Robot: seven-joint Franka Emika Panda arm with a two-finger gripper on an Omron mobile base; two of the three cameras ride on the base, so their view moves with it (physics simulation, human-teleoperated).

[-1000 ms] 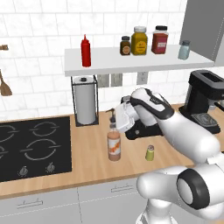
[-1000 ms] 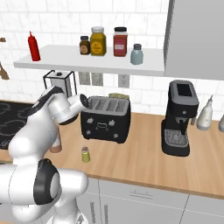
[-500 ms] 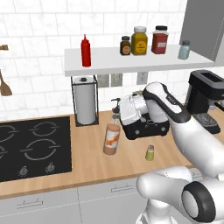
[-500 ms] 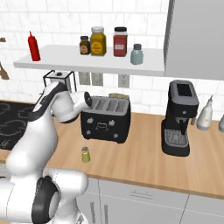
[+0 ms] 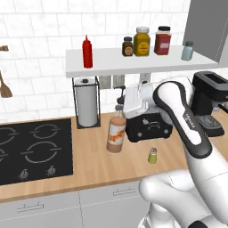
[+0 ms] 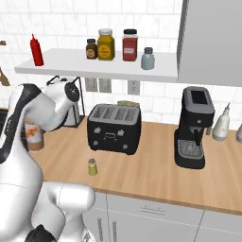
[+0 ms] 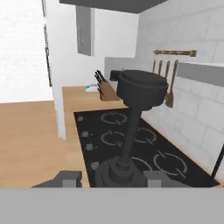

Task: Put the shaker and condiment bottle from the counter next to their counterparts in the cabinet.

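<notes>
Black stovetop (image 5: pixel 31 149): set in the wooden counter (image 5: pixel 89 167), at 9 o'clock of the sauce bottle.
Red squeeze bottle (image 5: pixel 87 52): upright on the white shelf (image 5: pixel 133 63), at 11 o'clock of the sauce bottle.
Sauce bottle (image 5: pixel 116 134): tilted, at 9 o'clock of the toaster (image 5: pixel 149 127).
Gripper (image 5: pixel 119 106): pinching the sauce bottle's neck below its spout.
Yellow-green shaker (image 5: pixel 152 156): on the counter, at 6 o'clock of the toaster.
Pale shaker (image 5: pixel 187 50): at the shelf's 3 o'clock end.

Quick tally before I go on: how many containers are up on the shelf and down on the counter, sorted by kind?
Squeeze bottles: 2, the red squeeze bottle on the shelf, the white squeeze bottle on the counter
Spice jars: 3, on the shelf
Shakers: 2, the pale blue-grey shaker on the shelf, the yellow-green shaker on the counter
Sauce bottles: 1, the condiment bottle, tilted, at the gripper
Other bottles: 1, partly in view on the counter beside the white squeeze bottle
Total: 9
</notes>
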